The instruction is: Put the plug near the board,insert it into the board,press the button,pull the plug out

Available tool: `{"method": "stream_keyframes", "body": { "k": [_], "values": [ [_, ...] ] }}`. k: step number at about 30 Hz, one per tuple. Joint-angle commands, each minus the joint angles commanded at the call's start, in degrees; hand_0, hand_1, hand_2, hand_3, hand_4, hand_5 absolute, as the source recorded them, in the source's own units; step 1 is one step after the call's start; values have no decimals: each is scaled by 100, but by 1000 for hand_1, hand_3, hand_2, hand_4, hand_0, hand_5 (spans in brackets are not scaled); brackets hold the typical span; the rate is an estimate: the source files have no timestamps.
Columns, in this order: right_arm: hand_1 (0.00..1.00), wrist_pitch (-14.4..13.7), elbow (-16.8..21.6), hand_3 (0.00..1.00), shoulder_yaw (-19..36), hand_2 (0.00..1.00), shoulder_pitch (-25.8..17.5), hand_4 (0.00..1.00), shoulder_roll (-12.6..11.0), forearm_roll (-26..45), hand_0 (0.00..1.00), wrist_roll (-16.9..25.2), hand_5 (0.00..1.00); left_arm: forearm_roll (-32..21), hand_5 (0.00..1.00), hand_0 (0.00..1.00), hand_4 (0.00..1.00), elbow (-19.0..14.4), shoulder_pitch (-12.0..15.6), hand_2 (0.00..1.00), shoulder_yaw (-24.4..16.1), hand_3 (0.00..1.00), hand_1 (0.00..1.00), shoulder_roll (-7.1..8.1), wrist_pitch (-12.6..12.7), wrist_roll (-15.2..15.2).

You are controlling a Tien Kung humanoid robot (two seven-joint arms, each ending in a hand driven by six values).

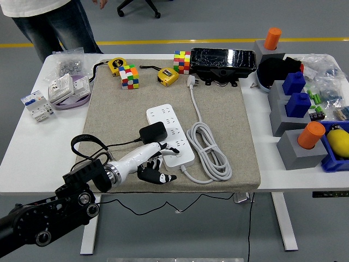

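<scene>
A white counter topped with a beige mat stands on a grey floor crossed by a yellow line. The black plug sits on the white power strip. The left robot hand rests beside the strip, fingers curled nearly shut, gripping nothing.

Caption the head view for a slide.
Left hand beside the power strip, black plug seated in it.

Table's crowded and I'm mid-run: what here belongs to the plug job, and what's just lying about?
Job:
black plug
white power strip
left hand

Lying about:
Rubik's cubes
tape measures
black box
blue and orange blocks
</scene>
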Motion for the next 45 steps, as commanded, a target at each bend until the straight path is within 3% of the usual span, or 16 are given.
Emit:
{"method": "stream_keyframes", "body": {
  "k": [8, 19, 20, 21, 22, 26, 27, 30, 32, 33, 38, 39, 44, 45],
  "values": [
    [630, 2, -2, 546, -14, 614, -8, 887, -3, 1, 574, -2, 420, 46, 225, 78, 850, 71, -17, 130, 70, 748, 69, -41, -46, 113],
    [630, 4, -3, 546, 32, 614, -31, 887, 31, -9, 574, -2, 420, 514, 205, 78, 829, 91, 8, 130, 43, 732, 69, -79, -101, 229],
    [630, 4, -2, 546, 39, 614, -31, 887, 33, -13, 574, -2, 420, 429, 205, 78, 829, 68, 26, 130, 2, 732, 69, -77, -52, 131],
    [631, 1, 1, 546, 50, 614, -31, 887, 35, -14, 574, 0, 420, 272, 203, 102, 829, 51, 49, 150, -42, 639, 73, -72, 60, -60],
    [631, -1, 3, 546, 57, 614, -31, 887, 36, -13, 574, 1, 420, 123, 203, 102, 829, 47, 65, 150, -73, 639, 73, -68, 186, -232],
    [631, 0, -1, 546, 59, 614, -35, 887, 34, -15, 574, -1, 420, -486, 203, 102, 829, 186, 56, 150, -162, 639, 73, -87, 1061, -1168],
    [631, 0, -1, 546, 57, 614, -35, 887, 34, -15, 574, -1, 420, -570, 199, 230, 828, 253, 41, 342, -221, 594, 157, -101, 1310, -1429],
    [631, 0, 1, 546, 48, 614, -33, 887, 40, -8, 574, 0, 420, -538, 199, 230, 828, 485, -34, 342, -452, 594, 157, -161, 1739, -2102],
    [631, 1, 3, 546, 45, 614, -32, 887, 41, -6, 574, 1, 420, -483, 199, 230, 828, 545, -54, 342, -497, 594, 157, -179, 1766, -2097],
    [630, 1, 5, 546, 43, 613, -31, 887, 42, -5, 574, 1, 420, -399, 193, 455, 819, 620, -77, 500, -548, 590, 501, -205, 1801, -2068],
    [630, 1, 4, 546, 33, 613, -29, 887, 35, 1, 574, 0, 420, 49, 193, 455, 819, 994, -180, 500, -753, 590, 501, -367, 1892, -1735],
    [630, 1, 2, 546, 35, 613, -29, 887, 35, 0, 574, -1, 421, 93, 258, 718, 986, 1032, -190, 688, -764, 686, 726, -384, 1879, -1681],
    [630, -1, 0, 546, 48, 613, -31, 887, 38, 7, 574, 0, 421, 419, 258, 718, 986, 1268, -245, 688, -790, 686, 726, -490, 1946, -1201],
    [631, 1, 0, 546, 47, 614, -32, 887, 38, 6, 574, -2, 421, 451, 296, 742, 998, 1294, -253, 731, -792, 784, 766, -500, 1919, -1124]
  ]
}}
